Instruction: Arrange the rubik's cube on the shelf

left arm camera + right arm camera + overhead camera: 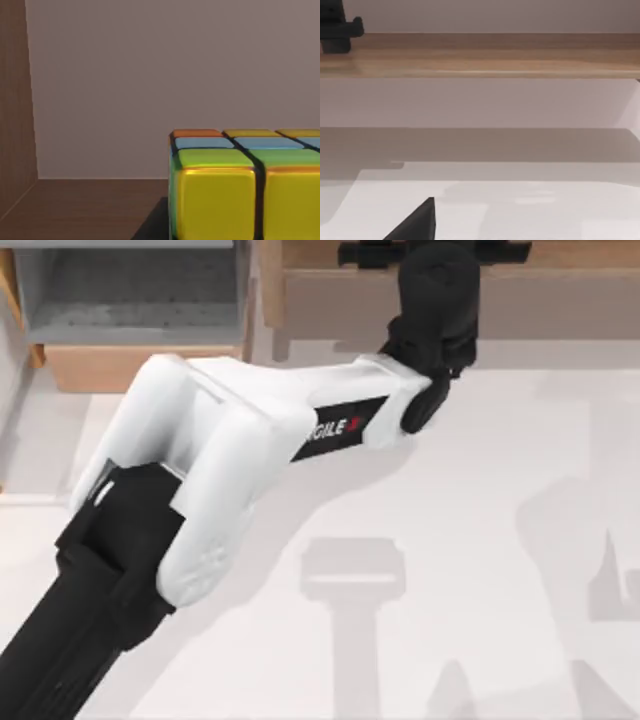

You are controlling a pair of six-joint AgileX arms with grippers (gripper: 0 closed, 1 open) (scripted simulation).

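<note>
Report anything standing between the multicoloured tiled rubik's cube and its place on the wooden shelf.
Nothing visible does. In the left wrist view the multicoloured tiled rubik's cube already sits on the brown wooden shelf board, with bare board beside it up to the side wall.

The table [470,540] is white, with soft grey shadows on it. At the top left stands a wooden box [130,310] that is grey inside. Behind it all is a plain pale wall [485,102], flat and bare

The rubik's cube [235,195] — yellow, green, blue, orange — sits upright on the shelf [80,210].
</note>
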